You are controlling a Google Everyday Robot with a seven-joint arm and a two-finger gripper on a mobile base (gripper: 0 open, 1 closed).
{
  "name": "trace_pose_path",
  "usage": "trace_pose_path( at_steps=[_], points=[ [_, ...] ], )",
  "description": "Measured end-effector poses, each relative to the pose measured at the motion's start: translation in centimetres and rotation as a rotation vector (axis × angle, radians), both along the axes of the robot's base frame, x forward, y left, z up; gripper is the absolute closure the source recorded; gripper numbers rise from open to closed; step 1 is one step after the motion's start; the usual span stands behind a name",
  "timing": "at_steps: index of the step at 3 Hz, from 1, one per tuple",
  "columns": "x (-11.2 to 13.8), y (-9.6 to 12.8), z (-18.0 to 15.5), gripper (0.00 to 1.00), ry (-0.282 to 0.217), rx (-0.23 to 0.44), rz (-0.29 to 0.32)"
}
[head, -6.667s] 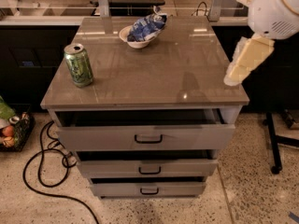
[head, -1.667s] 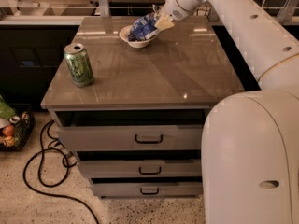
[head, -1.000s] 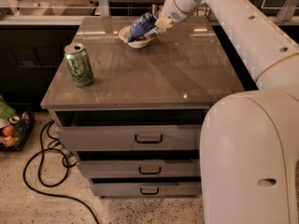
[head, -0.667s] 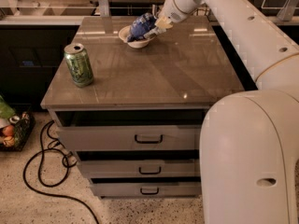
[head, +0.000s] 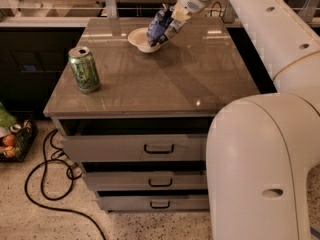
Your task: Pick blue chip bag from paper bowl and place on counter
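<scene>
Single camera view, looking down on a grey cabinet from the front.

One counter [head: 200, 79], a glossy grey-brown top, fills the middle of the frame. It carries two free-standing things: one paper bowl [head: 140, 40] at upper centre, near the far edge, and one green drink can [head: 84, 70] upright at centre left, well apart from the bowl.

One white robot arm [head: 260, 19] enters from the right edge and reaches to the top centre; its rounded base [head: 260, 174] fills the lower right. One gripper [head: 173, 22] sits at the arm's tip, just up and right of the bowl. Its jaws are closed narrowly on the upper right part of the one blue chip bag [head: 158, 27].

The bag hangs tilted from the gripper, upper end toward the top right and lower end over the right rim of the bowl. Whether the lower end touches the rim cannot be told. The visible part of the bowl's inside shows plain cream-white.

Below the top are three drawers, stacked, each with one black handle: upper [head: 158, 149], middle [head: 160, 183] and lower [head: 160, 204]. The upper drawer stands slightly pulled out.

On the speckled floor at lower left lies one black cable [head: 37, 191] in loops. One dark basket [head: 19, 143] holding assorted items stands at the left edge.
</scene>
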State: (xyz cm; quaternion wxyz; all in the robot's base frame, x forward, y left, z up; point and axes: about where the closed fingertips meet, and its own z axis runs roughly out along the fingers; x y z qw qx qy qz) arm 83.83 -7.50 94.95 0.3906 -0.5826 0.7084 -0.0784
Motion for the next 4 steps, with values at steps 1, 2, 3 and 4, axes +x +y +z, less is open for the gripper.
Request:
trace_pose_path(
  at_steps=[1,2,3,4],
  points=[
    [0.3,-0.9,3.1,1.0,-0.056,-0.036,-0.011],
    [0.2,-1.9,7.2,1.0,-0.137,-0.068,-0.034],
    [-0.7,-3.8,10.9,1.0,-0.194,-0.099,-0.08],
    [-2.6,-6.5,12.5,1.0,-0.205,-0.094,-0.131]
  ],
)
